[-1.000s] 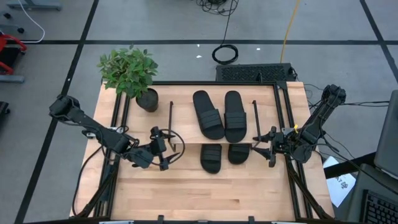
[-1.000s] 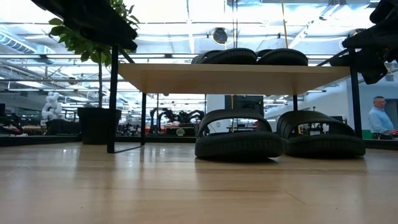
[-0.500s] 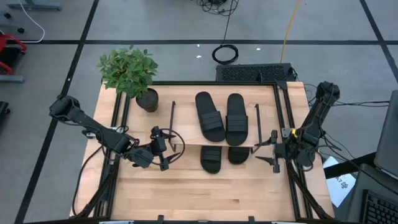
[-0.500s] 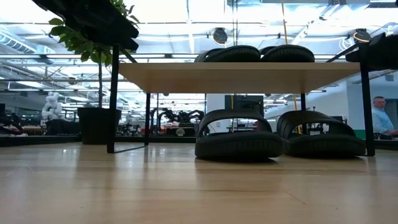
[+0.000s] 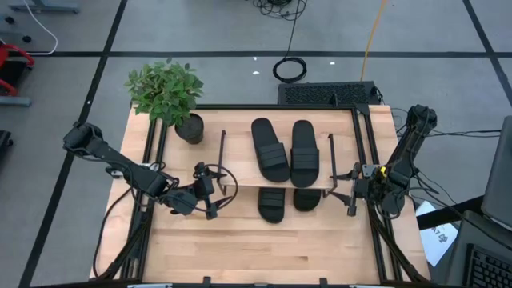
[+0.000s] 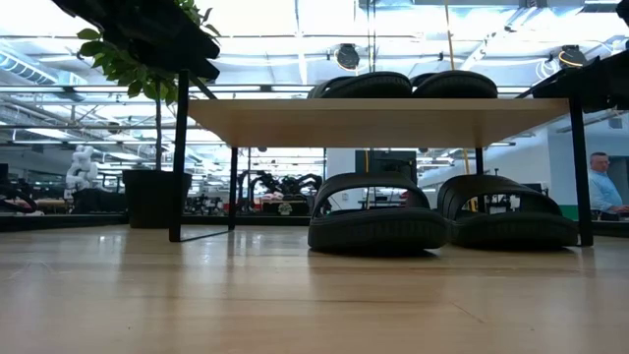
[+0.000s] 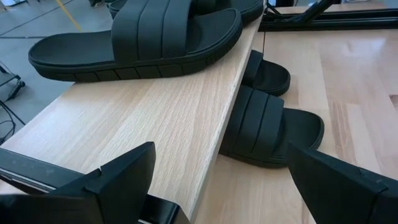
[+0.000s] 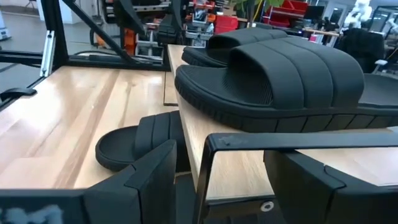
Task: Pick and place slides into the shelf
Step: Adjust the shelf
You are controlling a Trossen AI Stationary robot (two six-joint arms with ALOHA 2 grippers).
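You have the shelf (image 5: 276, 164) standing mid-counter (image 5: 264, 248), with two slides (image 5: 282, 149) lying side by side on its light-wood top board and two more (image 6: 442, 213) on the counter beneath it, their ends poking out past the board's near edge.

Your left pincer (image 5: 213, 191) sits just off the shelf's left end, near the black side frame, with its fingers (image 7: 118, 177) spread and nothing between them. From its wrist camera the board's edge runs straight ahead, one slide on top and the lower pair past it.

Your right pincer (image 5: 349, 192) is at the shelf's right end, fingers (image 8: 146, 177) spread, and the black frame bar of the shelf (image 8: 292, 140) lies across the gap between them; whether they touch it can't be told. The nearest upper slide (image 8: 280, 84) lies just beyond that bar.

A potted plant (image 5: 168, 94) stands at the counter's far left corner, well apart from both pincers.
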